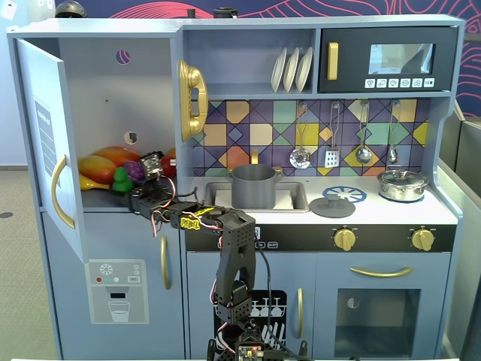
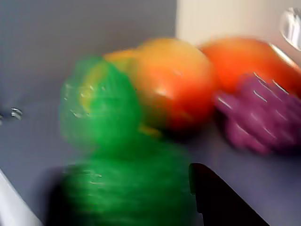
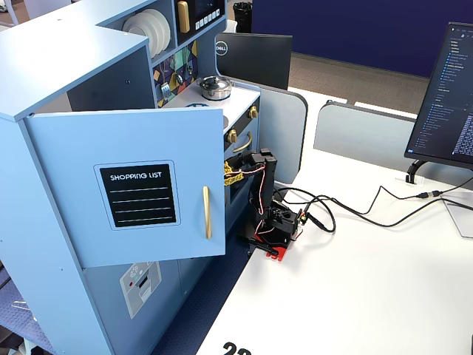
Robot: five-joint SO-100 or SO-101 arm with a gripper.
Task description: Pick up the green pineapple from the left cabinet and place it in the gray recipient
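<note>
**Tool reaches into open cabinet, green fruit just to its left**

The small bright green bumpy plastic pineapple (image 1: 119, 180) is seen at lower left of a fixed view, on the shelf of the tall pale blue left cabinet (image 1: 105, 90), just left of the tool (image 1: 149, 170). In the blurred wrist view it fills the lower left (image 2: 110, 155), one dark finger (image 2: 221, 200) to its right. Whether the tool is spread cannot be told. The matte dark gray pot (image 1: 253, 186) stands well to the right.

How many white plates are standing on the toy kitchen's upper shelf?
3. The white plates stand on edge side by side in the open shelf left of the microwave in a fixed view. Another fixed view shows the stack overlapping, so another behind cannot be ruled out.
</note>
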